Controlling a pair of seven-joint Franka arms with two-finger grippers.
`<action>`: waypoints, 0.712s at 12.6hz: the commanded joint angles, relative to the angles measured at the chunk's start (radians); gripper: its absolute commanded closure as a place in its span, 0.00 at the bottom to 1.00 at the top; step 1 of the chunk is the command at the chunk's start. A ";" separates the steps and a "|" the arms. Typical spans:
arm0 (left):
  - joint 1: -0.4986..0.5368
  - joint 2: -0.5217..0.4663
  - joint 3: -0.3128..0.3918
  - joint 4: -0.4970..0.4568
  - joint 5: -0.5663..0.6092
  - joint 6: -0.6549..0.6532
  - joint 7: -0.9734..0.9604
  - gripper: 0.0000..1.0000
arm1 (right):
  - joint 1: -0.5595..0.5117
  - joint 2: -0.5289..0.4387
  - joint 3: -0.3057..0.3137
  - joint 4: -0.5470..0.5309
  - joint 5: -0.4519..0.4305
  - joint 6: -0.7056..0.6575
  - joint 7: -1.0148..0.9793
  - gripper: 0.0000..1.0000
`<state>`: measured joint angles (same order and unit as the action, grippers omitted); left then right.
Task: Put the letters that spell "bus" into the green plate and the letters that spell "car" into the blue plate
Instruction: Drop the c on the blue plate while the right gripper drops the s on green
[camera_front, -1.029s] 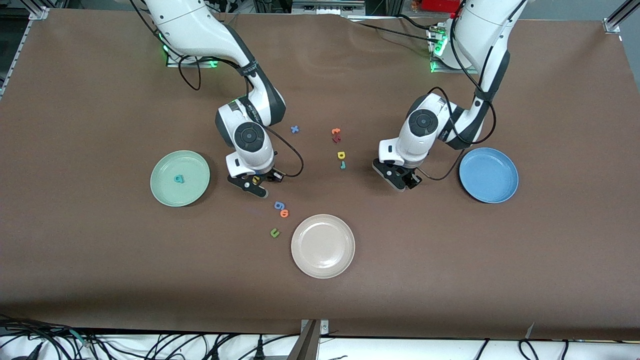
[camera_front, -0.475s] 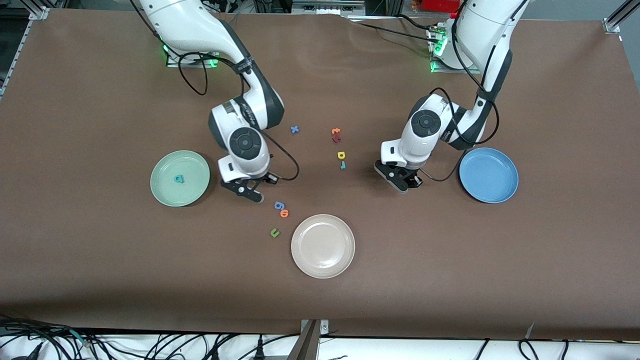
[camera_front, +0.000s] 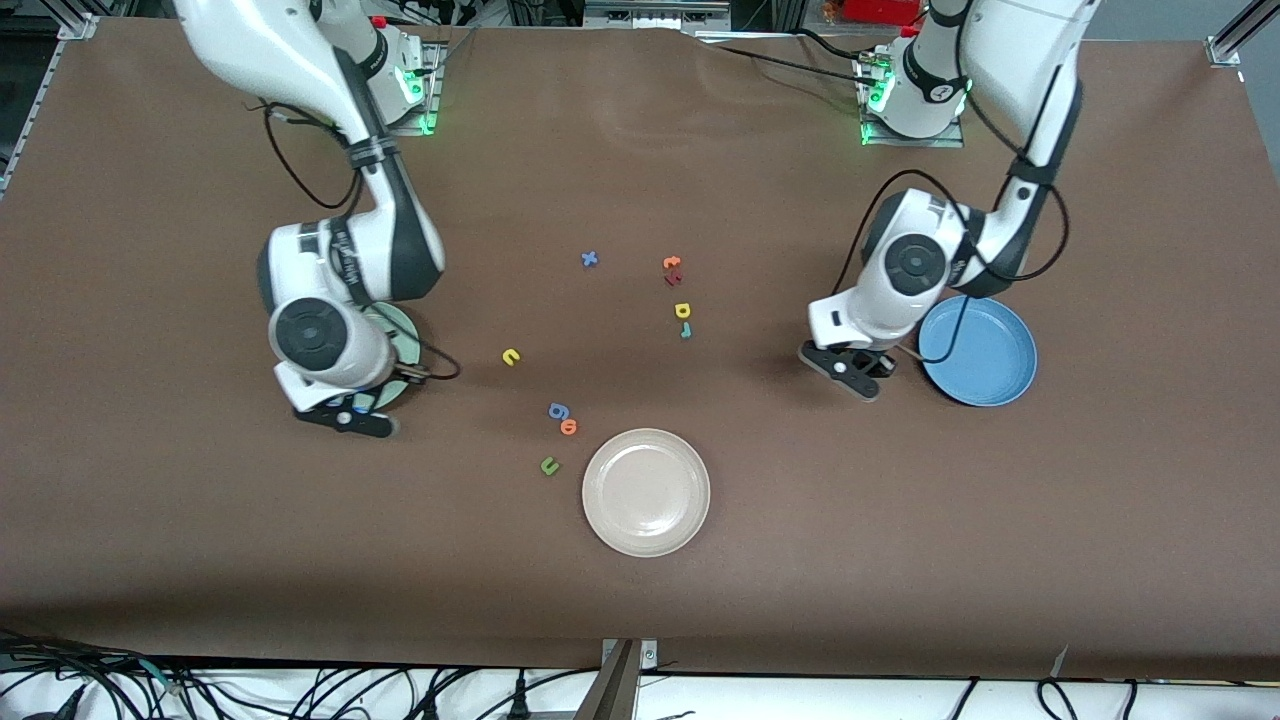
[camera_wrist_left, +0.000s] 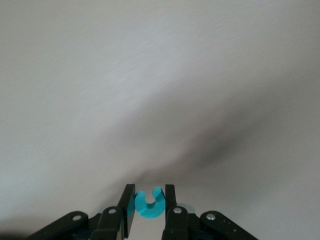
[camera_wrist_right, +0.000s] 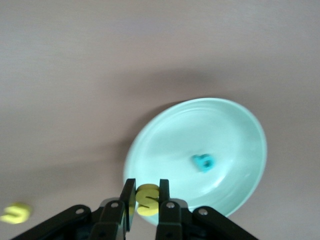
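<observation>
We see the right gripper (camera_wrist_right: 144, 197) clamped on the yellow "s" (camera_wrist_right: 148, 198), over the green plate's (camera_wrist_right: 230, 130) rim; the teal "b" (camera_wrist_right: 203, 162) lies in that plate. The left gripper (camera_wrist_left: 149, 202) pinches the teal "c" (camera_wrist_left: 149, 204) above the table beside the blue plate (camera_front: 990, 360). The yellow "u" (camera_front: 511, 356) lies on the table.

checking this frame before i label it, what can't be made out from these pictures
- Front view: the right arm's wrist covers most of the green plate and the teal "b" in it.
- Front view: the yellow "s" in the right gripper is hidden by that gripper.
- Front view: the teal "c" in the left gripper is hidden too.
- Front view: the dark red letter under the orange one is too small to read.
- Left wrist view: the blue plate is out of frame.
</observation>
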<state>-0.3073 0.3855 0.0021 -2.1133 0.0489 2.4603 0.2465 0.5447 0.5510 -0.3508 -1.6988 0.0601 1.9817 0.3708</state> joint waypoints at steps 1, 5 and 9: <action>0.089 -0.065 -0.007 -0.013 -0.030 -0.101 0.057 0.91 | -0.052 -0.006 0.004 -0.083 0.059 0.054 -0.119 0.96; 0.174 -0.056 -0.007 -0.027 -0.026 -0.123 0.060 0.84 | -0.065 -0.005 0.009 -0.209 0.112 0.200 -0.187 0.92; 0.302 -0.017 -0.007 -0.024 -0.012 -0.110 0.065 0.82 | -0.060 -0.002 0.013 -0.197 0.130 0.181 -0.175 0.00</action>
<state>-0.0613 0.3487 0.0045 -2.1432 0.0458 2.3472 0.2813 0.4805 0.5694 -0.3422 -1.8940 0.1670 2.1703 0.2081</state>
